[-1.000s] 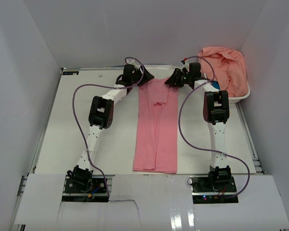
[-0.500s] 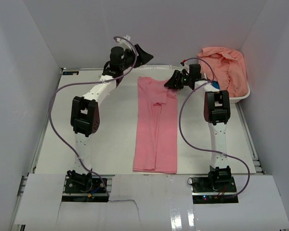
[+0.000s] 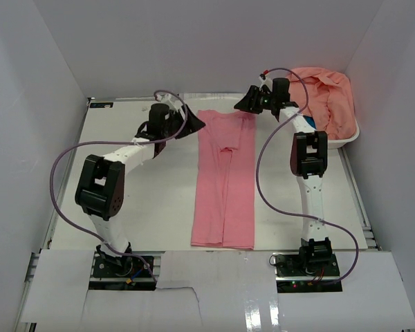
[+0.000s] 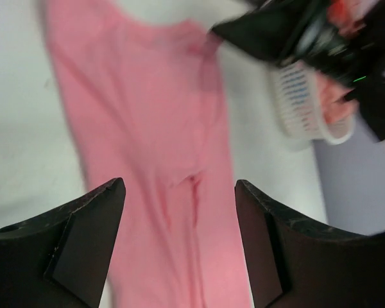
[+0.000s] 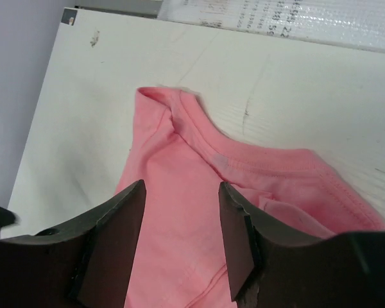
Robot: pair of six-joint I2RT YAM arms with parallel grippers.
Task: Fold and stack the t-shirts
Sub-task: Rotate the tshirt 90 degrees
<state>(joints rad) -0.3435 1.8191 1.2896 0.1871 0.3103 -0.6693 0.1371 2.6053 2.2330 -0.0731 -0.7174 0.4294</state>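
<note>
Though both sets of jaws stand wide apart with nothing between them, the left gripper (image 3: 192, 125) and right gripper (image 3: 243, 104) flank the far, collar end of the t-shirt (image 3: 225, 180). The left hangs just beside its left edge. The right hovers over its far right corner and looks the nearer of the two to the cloth. The t-shirt lies flat on the table (image 3: 152, 207) as a narrow strip with the sleeves turned in. Its long axis runs from the grippers back toward the arm bases, so the next fold probably carries the collar end toward the hem. The other t-shirts (image 3: 325, 93) sit heaped in the basket (image 3: 347, 142) at the far right.
</note>
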